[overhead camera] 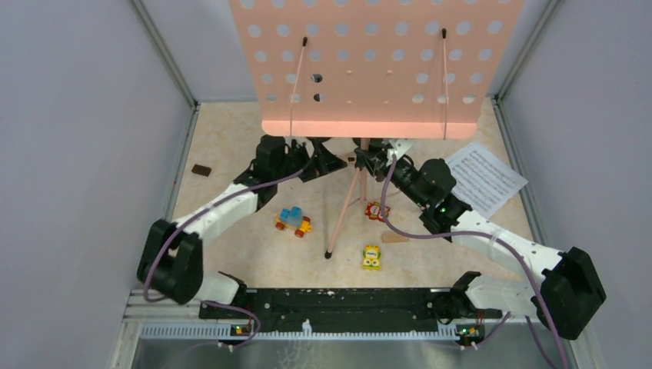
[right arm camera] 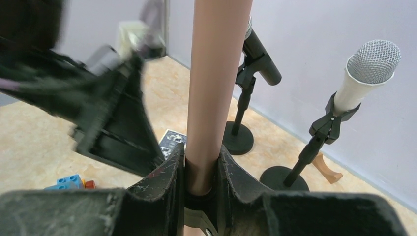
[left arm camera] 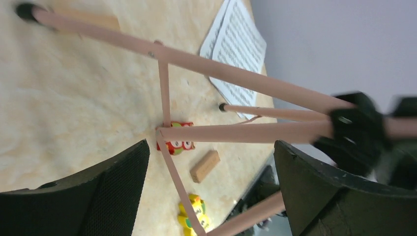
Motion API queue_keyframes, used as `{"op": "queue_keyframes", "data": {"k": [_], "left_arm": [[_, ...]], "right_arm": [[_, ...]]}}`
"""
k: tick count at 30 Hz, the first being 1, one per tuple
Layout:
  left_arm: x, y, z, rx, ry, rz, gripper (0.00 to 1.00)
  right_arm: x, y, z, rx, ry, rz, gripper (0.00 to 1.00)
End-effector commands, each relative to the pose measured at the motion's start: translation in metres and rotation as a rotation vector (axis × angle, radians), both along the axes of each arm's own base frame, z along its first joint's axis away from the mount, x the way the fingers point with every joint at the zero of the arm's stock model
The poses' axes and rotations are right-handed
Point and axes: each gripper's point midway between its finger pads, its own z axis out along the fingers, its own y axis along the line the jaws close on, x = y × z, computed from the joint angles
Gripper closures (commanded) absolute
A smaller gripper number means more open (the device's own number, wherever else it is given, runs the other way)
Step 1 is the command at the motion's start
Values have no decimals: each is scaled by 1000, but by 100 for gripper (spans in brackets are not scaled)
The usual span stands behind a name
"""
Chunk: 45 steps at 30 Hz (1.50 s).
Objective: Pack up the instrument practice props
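Observation:
The pink perforated music desk (overhead camera: 369, 65) stands on a pink pole (right arm camera: 216, 83) with tripod legs (overhead camera: 342, 211). My right gripper (right arm camera: 201, 164) is shut on the pole just under the desk (overhead camera: 370, 160). My left gripper (overhead camera: 327, 160) is open beside the pole, its jaws wide apart (left arm camera: 211, 147) with the tripod legs (left arm camera: 236, 132) running in front of them. White sheet-music pages (overhead camera: 484, 178) lie at the right. The dark microphone (right arm camera: 260, 59) and the white microphone (right arm camera: 364, 73) stand in black round-based holders (right arm camera: 237, 140) behind the stand, hidden under the desk in the top view.
A blue toy car (overhead camera: 294, 219), a red owl-faced toy block (overhead camera: 374, 211) and a yellow one (overhead camera: 372, 256) lie between the legs, with a wooden block (overhead camera: 396, 238). A small dark piece (overhead camera: 201, 170) lies far left. A wooden arch piece (right arm camera: 327, 169) lies by the back wall.

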Motion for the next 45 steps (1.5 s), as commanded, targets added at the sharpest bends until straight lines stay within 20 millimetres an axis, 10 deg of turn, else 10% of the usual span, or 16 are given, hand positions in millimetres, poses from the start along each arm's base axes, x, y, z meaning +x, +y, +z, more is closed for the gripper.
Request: {"op": "queue_keyframes", "data": {"k": [1,7,12,18,32,39,45], "left_arm": [[2,45,55,98,-373,162,1],[-47,62,93,54,-794,117,1],[-90,39,86,12,-950,-56,1],[-104,7,70,54,-984,-130,1],[-109,-50,30,176,-1052,-226,5],[-95,-65,15,232,-1058,-217,34],[-86,-61,3,283,-1026,-179,81]], "right_arm": [[-27,19,-18,-61,31,129,100],[-23,13,-19,111,133,71,98],[-20,5,-23,206,206,19,74],[-24,-8,-12,186,175,-16,47],[-50,-50,-39,-75,77,-62,46],[-21,-61,-80,-199,130,-169,51],[1,-71,-90,-157,141,-286,92]]}}
